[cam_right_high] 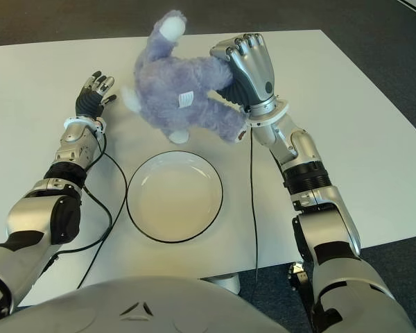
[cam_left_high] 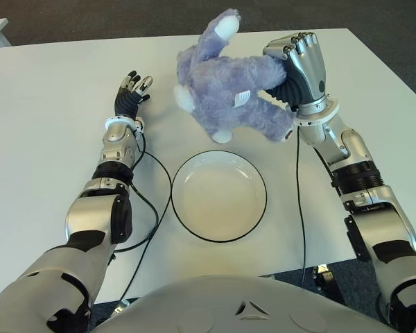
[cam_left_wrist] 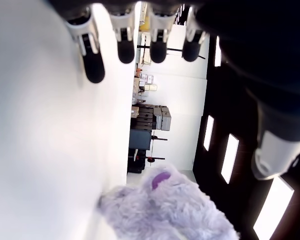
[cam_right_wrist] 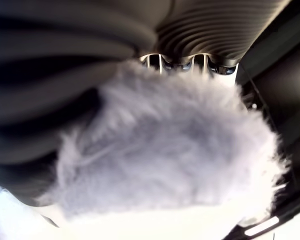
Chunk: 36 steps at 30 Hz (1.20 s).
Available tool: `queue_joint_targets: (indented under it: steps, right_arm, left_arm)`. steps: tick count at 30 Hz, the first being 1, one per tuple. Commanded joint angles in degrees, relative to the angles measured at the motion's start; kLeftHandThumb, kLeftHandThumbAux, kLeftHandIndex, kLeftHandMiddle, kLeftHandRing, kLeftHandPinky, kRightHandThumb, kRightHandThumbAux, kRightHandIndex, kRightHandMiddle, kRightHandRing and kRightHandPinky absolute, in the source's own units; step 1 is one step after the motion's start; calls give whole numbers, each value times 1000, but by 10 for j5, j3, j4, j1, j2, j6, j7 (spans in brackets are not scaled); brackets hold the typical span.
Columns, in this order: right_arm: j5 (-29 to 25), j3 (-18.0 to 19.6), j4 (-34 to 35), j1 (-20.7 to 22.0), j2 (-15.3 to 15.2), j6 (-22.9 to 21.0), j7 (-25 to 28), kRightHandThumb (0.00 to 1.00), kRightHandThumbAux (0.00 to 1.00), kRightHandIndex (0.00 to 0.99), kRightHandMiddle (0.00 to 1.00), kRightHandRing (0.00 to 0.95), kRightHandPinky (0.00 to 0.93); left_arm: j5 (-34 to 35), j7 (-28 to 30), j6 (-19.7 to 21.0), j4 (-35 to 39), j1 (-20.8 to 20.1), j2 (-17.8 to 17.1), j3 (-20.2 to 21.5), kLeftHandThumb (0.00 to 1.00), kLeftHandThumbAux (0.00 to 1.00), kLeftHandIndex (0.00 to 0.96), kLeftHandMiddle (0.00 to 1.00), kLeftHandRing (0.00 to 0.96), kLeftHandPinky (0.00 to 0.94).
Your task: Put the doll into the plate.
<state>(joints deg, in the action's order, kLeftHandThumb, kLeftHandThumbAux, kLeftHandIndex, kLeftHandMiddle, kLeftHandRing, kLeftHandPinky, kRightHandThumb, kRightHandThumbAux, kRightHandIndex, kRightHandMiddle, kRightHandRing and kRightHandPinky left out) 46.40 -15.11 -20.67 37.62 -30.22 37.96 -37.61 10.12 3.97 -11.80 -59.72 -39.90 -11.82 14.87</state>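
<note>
Purple-blue plush fills the upper middle of the left eye view: the doll point(cam_left_high: 225, 87), a fuzzy animal with white paw tips and a small white tag on its side, is gripped by the right hand point(cam_left_high: 296, 66), whose silver fingers point(cam_left_high: 301, 46) curl over one end of the body in the upper right of the frame. In the right wrist view the fur point(cam_right_wrist: 175, 150) presses right against the palm, with the fingertips point(cam_right_wrist: 177, 62) hooked over its far edge, so the hold is firm. One limb points up toward the top edge of the frame, and the others hang toward the table point(cam_left_high: 48, 111).

Below the doll, in the lower middle of the frame, sits the plate point(cam_left_high: 187, 222), white with a thin dark rim and nothing in it. The doll shows just above the plate's upper rim, not inside it.

At the left of the frame, the left hand point(cam_left_high: 130, 94) shows beside the doll's head, fingers stretched out and spread, holding nothing; its wrist view shows four dark fingertips point(cam_left_wrist: 95, 67) extended over the white tabletop. A black cable point(cam_left_high: 152, 208) curves along the left forearm beside the plate, and another runs down from the right wrist.
</note>
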Motion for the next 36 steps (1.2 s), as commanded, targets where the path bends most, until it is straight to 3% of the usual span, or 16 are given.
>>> queue_joint_targets:
  steps: [1, 11, 36]
  right_arm:
    - [-22, 9, 17, -13, 8, 10, 18, 556, 750, 752, 868, 864, 870]
    - [-50, 17, 64, -47, 15, 30, 64, 614, 735, 756, 869, 867, 878]
    - [-56, 21, 61, -81, 40, 122, 79, 634, 724, 744, 860, 863, 872]
  left_arm:
    - [-3, 1, 28, -29, 25, 6, -1, 104, 582, 0, 47, 30, 2]
    - [-5, 1, 26, -30, 25, 4, -3, 97, 595, 0, 51, 33, 0]
    - [-4, 5, 23, -27, 26, 3, -3, 118, 586, 0, 45, 34, 21]
